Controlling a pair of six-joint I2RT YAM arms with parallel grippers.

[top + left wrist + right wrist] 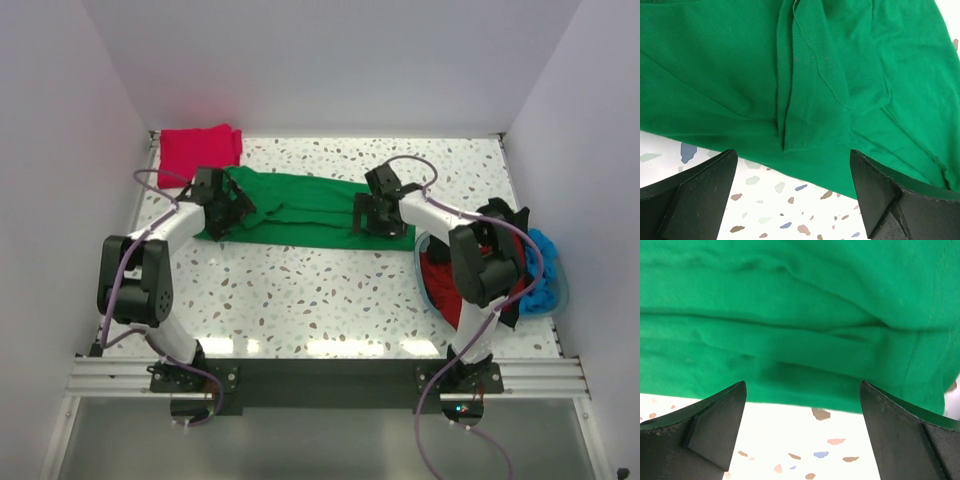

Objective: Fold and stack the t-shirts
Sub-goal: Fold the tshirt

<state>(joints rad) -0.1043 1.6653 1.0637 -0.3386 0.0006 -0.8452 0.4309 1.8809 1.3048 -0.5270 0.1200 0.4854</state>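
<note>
Looking down, I see my left end effector (232, 203) and right end effector (368, 215) spread wide at opposite ends of the green t-shirt (300, 208), gripping nothing.

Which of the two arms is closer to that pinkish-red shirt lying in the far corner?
Left. The left gripper sits at the end of the green shirt nearest the crimson shirt; the right gripper is at its opposite end.

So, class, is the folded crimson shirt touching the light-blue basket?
Apart. The top view shows the crimson shirt at the far left corner and the basket at the right edge, with the green shirt between.
</note>
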